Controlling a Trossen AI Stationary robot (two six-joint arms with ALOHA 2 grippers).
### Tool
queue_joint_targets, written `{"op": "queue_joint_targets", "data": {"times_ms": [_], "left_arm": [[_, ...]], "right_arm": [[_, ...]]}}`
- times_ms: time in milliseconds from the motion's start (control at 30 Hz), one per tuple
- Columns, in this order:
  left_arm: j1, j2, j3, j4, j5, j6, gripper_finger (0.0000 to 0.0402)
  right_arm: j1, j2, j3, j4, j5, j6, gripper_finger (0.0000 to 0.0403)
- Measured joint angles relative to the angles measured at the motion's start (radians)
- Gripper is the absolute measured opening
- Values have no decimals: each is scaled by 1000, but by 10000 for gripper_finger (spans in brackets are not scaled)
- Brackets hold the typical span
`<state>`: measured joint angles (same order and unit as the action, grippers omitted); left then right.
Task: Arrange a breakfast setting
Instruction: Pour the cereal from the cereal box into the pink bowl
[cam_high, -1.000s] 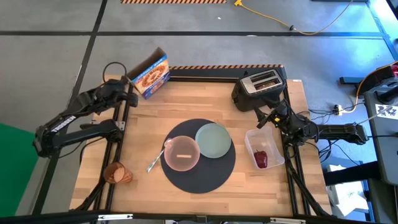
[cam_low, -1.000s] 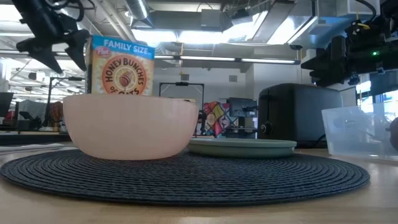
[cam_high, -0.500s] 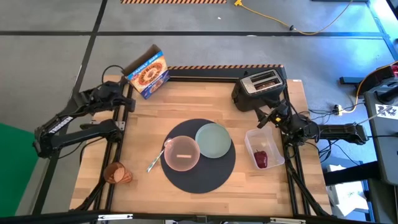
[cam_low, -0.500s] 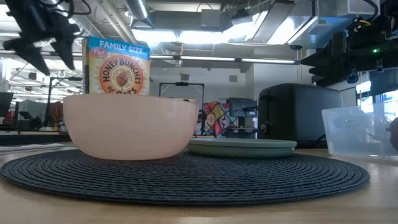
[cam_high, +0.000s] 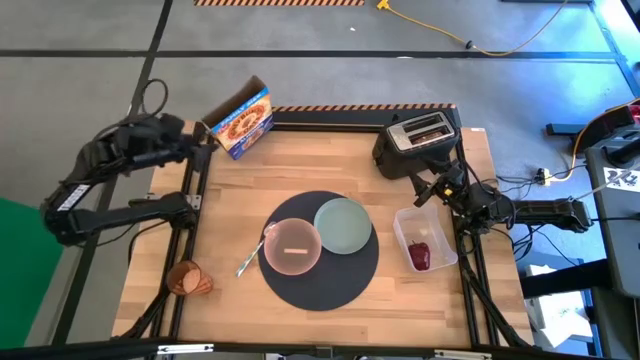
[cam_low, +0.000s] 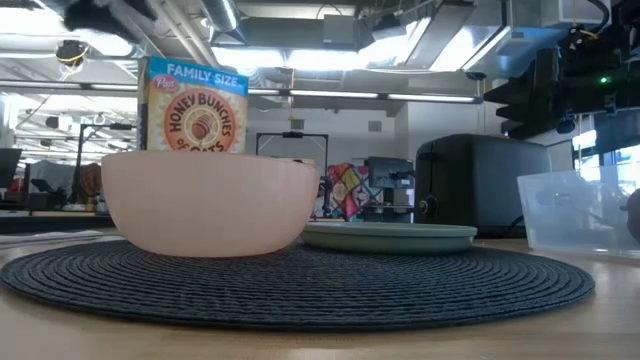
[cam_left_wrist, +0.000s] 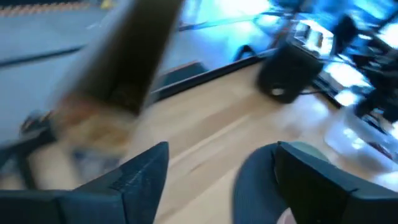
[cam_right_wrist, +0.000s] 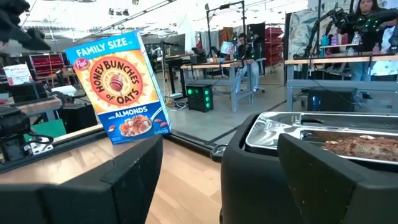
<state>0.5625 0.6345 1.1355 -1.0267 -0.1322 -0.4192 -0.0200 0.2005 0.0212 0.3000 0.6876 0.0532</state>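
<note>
We see the mat (cam_high: 322, 250) at the middle of the surface (cam_high: 300, 165), with the bowl (cam_high: 292, 246) and the plate (cam_high: 343, 226) side by side on it, touching. The spoon (cam_high: 252, 257) lies just beside the bowl, partly on the mat's edge. The cup (cam_high: 184, 278) lies near the surface's front left corner. The fruit (cam_high: 419, 254) sits in the tub (cam_high: 425, 240), and toast (cam_right_wrist: 360, 146) shows in the toaster (cam_high: 418, 141). Our left gripper (cam_high: 197, 133) hangs off the back left corner, just beside the cereal box (cam_high: 240, 121), its fingers (cam_left_wrist: 134, 180) spread and empty. Our right gripper (cam_high: 432, 188) hovers between toaster and tub, fingers apart, holding nothing.
</note>
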Motion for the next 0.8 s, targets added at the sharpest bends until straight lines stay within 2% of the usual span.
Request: {"op": "queue_joint_targets", "data": {"times_ms": [67, 267, 467, 800], "left_arm": [[-18, 36, 5, 29, -4, 48, 258], [-45, 148, 96, 12, -141, 188, 226], [-52, 249, 199, -20, -256, 364, 223], [23, 403, 205, -82, -362, 508, 223]], "right_arm": [[0, 0, 0, 0, 0, 0, 305], [0, 0, 0, -2, 0, 1, 305], [0, 0, 0, -7, 0, -5, 305], [0, 0, 0, -13, 0, -6, 305]]}}
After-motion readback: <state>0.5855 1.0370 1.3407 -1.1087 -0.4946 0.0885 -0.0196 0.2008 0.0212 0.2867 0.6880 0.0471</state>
